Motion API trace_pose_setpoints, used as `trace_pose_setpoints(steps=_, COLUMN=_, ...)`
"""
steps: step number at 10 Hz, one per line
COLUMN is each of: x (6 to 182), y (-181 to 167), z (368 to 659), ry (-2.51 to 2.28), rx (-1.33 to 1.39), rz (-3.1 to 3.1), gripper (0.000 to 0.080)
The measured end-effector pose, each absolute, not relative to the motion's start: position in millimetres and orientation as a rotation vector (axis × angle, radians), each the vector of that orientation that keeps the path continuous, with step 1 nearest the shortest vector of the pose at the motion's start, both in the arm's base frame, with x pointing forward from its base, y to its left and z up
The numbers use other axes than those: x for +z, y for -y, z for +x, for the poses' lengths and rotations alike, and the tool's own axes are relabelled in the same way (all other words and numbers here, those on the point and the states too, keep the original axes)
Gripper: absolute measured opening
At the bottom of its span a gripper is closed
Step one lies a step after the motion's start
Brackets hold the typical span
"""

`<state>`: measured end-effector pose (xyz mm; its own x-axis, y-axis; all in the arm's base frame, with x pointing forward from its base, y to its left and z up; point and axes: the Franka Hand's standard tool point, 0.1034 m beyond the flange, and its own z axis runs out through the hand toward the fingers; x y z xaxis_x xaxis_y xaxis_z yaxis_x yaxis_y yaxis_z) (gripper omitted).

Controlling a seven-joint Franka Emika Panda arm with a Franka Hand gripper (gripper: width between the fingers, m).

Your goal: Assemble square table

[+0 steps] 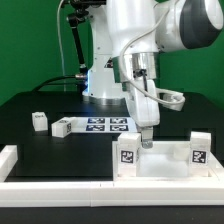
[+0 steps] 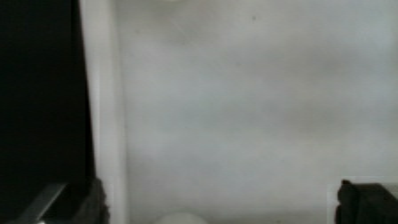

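Observation:
The square table's top [image 1: 160, 160], a large white tray-like piece with black-and-white tags at its front corners, lies at the front of the black table against the rail. My gripper [image 1: 147, 141] points straight down over its back-left part, close above it or touching it; I cannot tell which. In the wrist view the top's white surface [image 2: 249, 110] fills most of the picture, and the gripper [image 2: 214, 205] is open with its dark fingertips [image 2: 368, 200] wide apart and nothing held between them. Two small white tagged legs [image 1: 38, 121] [image 1: 60, 127] lie loose on the exterior view's left.
The marker board [image 1: 108, 124] lies flat in the middle, just behind the top. A long low white border rail [image 1: 60, 186] runs along the front and turns up the exterior view's left side. The robot's base [image 1: 100, 80] stands at the back.

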<state>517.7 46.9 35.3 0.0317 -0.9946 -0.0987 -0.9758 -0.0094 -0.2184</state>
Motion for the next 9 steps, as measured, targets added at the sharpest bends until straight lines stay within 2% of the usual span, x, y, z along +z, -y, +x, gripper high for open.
trace_pose_setpoints(steps=4, x=35.8, y=-44.4, z=518.0, ry=-2.038, rx=-0.128, rz=-2.080, gripper=0.0649)
trace_pose_setpoints(steps=7, x=43.7, y=-45.1, z=509.7, ry=-2.047, rx=0.176, rz=-1.984, gripper=0.0649)
trace_pose_setpoints(steps=9, x=25.2, y=-49.4, z=503.6, ry=-2.090, rx=0.224, rz=-1.981, gripper=0.0649)
